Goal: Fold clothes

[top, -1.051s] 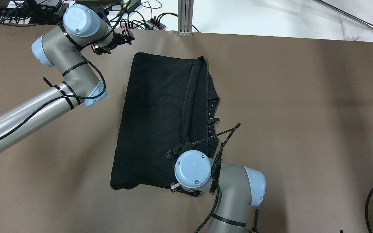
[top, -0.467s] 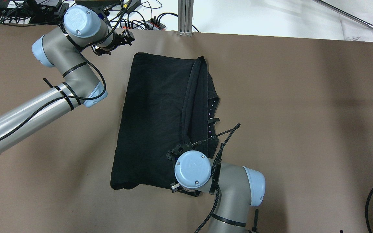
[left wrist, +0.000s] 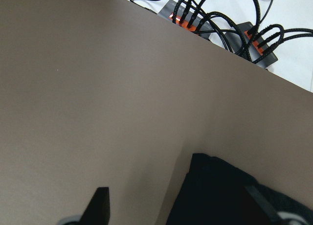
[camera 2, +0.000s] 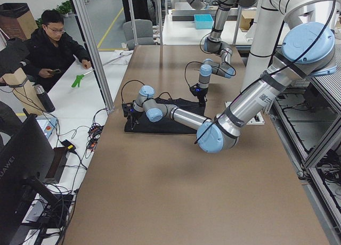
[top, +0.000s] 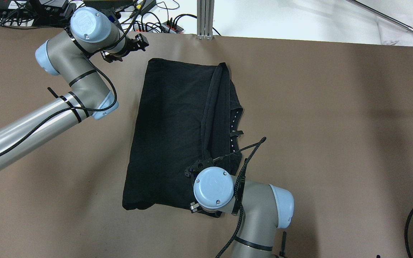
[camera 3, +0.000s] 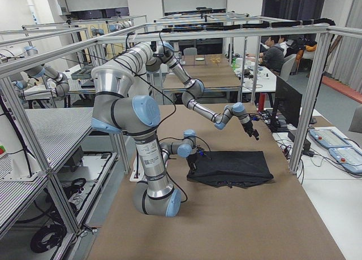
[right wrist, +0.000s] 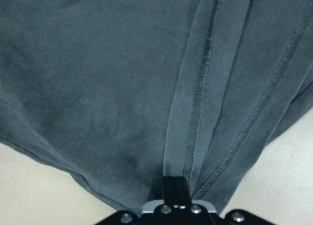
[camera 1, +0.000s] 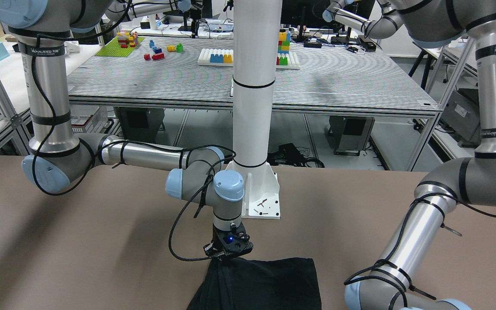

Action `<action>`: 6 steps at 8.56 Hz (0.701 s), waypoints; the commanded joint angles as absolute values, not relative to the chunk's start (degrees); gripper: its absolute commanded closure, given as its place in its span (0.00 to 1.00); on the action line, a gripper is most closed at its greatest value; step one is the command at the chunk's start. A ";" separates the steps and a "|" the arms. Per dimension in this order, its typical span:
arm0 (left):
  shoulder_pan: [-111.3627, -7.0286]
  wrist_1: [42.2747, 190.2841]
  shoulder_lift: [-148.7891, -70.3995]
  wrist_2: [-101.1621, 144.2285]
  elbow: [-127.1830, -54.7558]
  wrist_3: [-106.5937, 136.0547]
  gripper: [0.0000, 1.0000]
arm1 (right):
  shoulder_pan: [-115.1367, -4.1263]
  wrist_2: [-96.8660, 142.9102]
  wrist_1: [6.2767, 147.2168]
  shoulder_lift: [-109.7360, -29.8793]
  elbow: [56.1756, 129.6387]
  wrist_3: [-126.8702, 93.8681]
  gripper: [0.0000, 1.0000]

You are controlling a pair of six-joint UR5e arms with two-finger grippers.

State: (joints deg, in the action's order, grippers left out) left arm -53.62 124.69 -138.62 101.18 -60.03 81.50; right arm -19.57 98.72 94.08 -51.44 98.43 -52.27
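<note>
Vertically, right gripper pinches the black garment; left gripper hovers spread.

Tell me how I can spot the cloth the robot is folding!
Look at the big brown table. Right in its middle lies the black cloth, spread flat with one side folded over. It is the only dark, soft thing on the table, and it has a row of tiny white dots along one edge.

Six views, all on black garment

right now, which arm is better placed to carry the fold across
Right: the right pincer is shut on the folded hem of the black garment; the left pincer hangs open off its far corner.
</note>
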 commanded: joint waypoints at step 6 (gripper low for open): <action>-53.26 124.89 -138.25 99.76 -59.94 82.35 0.06 | -11.95 95.62 95.71 -66.45 115.75 -65.92 0.98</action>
